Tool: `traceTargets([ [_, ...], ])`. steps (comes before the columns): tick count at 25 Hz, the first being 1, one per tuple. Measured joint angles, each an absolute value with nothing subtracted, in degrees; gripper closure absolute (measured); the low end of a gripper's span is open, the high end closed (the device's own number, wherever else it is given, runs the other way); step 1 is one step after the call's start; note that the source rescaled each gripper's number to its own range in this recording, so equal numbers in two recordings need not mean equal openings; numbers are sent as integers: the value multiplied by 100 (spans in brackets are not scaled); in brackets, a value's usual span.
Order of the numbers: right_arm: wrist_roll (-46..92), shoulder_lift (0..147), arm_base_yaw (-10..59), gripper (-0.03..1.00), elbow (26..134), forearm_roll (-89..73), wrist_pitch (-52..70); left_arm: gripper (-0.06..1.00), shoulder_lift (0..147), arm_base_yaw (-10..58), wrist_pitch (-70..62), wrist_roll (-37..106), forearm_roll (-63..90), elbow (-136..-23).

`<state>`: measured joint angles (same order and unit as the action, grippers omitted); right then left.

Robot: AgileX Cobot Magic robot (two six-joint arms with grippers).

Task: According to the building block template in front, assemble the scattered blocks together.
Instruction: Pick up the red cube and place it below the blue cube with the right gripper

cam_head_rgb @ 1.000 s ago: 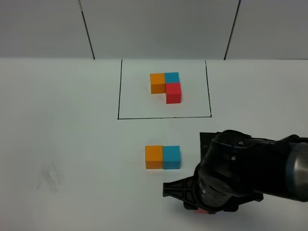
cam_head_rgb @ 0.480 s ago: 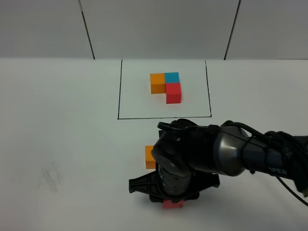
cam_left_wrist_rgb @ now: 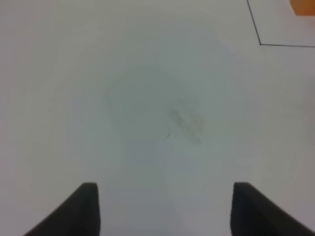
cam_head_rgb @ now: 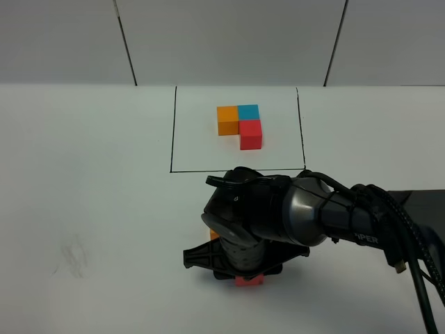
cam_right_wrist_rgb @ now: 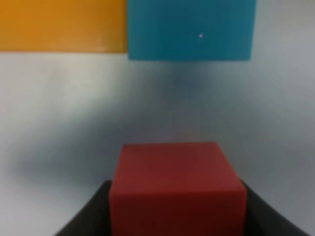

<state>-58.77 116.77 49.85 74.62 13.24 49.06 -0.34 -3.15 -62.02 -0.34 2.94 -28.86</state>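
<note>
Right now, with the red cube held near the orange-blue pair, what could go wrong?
The red cube looks slightly offset from the blue cube ahead; released so, it would not match the L of the building block template.
Pushing it in could shove the blue cube off the orange cube it touches.
The right arm hides most of that pair from the high camera.

White matte table [cam_head_rgb: 83,139] fills most of the high view, w/ a faint grey smudge [cam_head_rgb: 73,256] toward its left, poss. a scuff, and behind it a pale grey panelled wall [cam_head_rgb: 229,42] split by thin dark seams [cam_head_rgb: 126,43], lighting even & soft.
</note>
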Motion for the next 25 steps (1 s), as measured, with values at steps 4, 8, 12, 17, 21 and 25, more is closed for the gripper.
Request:
traceTargets([
  [4, -5944, 11677, 4985, 73, 7462, 1450, 4705, 66, -34, -315, -6202, -34, 294, -2886],
  [8, -5944, 11722, 4985, 73, 7462, 1468, 4501, 66, -34, -315, -6202, -34, 294, -2886],
  [12, -5944, 11804, 4985, 73, 7462, 1480, 4423, 66, -34, -315, -6202, -34, 294, -2886],
  [17, -5950, 11970, 4985, 73, 7474, 1518, 4363, 66, -34, -315, -6202, -34, 294, -2886],
  [21, -6046, 11993, 4985, 73, 7503, 1529, 4364, 66, -34, -315, -6202, -34, 294, -2886],
  [25, -6196, 11999, 4985, 73, 7510, 1611, 4347, 66, -34, -315, -6202, -34, 294, -2886],
])
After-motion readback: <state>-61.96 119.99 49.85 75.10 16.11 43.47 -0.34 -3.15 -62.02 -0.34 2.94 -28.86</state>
